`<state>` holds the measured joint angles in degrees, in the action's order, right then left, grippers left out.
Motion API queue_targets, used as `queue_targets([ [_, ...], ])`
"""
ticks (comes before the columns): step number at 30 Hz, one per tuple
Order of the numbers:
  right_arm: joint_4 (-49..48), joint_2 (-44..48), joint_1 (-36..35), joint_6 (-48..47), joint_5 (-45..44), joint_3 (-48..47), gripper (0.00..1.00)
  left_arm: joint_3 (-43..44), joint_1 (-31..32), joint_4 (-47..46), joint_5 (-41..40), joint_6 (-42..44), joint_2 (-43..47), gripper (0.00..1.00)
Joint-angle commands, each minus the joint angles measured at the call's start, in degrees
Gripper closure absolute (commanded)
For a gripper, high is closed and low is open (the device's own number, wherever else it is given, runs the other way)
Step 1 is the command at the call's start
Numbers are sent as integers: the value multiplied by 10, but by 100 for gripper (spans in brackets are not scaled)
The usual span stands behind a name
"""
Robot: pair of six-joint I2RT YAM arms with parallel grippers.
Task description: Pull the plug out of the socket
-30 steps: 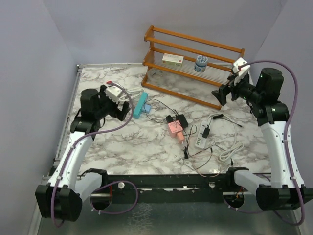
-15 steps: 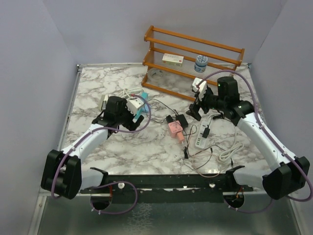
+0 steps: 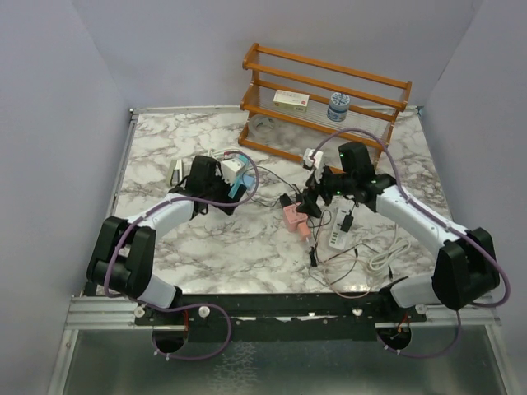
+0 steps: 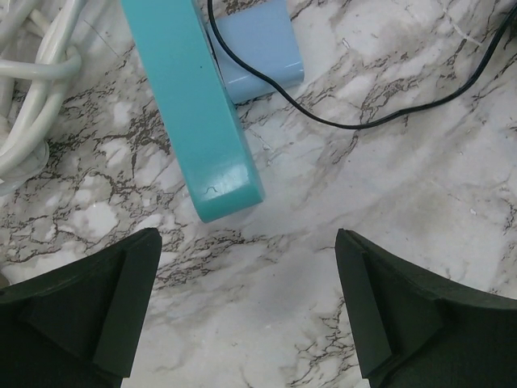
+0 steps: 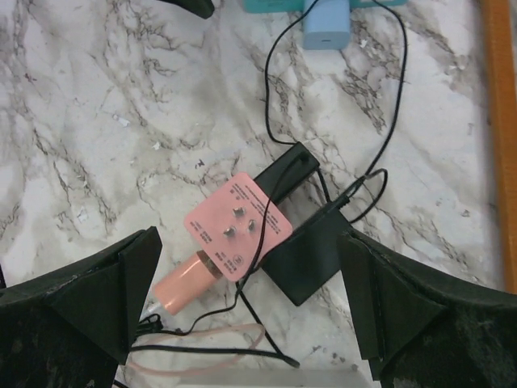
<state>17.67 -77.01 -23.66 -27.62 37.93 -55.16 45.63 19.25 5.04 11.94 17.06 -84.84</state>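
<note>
Right wrist: flat square pink plug [image 5: 238,226], veined marble [image 5: 81,121]

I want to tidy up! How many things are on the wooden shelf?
2. A flat box lies on the wooden shelf, and a small round tin stands just right of it. The rails might hide something tiny.

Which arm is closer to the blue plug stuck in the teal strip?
Left, most likely. The left gripper, open, hovers at the teal strip's end, with the blue plug just beyond. The right gripper, also open, hangs over the pink adapter, farther off.
</note>
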Motion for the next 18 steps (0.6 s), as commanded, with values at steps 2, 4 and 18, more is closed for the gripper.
queue_targets([
  [2,-23,-77,-68,7,-67,-50,0,12,-3,-20,-9,-38,2,4],
  [4,-12,-115,-98,-15,-110,-73,2,12,-8,-19,-6,-45,3,4],
  [18,34,-209,-150,-88,-390,-83,12,-2,-49,-48,57,-53,4,2],
])
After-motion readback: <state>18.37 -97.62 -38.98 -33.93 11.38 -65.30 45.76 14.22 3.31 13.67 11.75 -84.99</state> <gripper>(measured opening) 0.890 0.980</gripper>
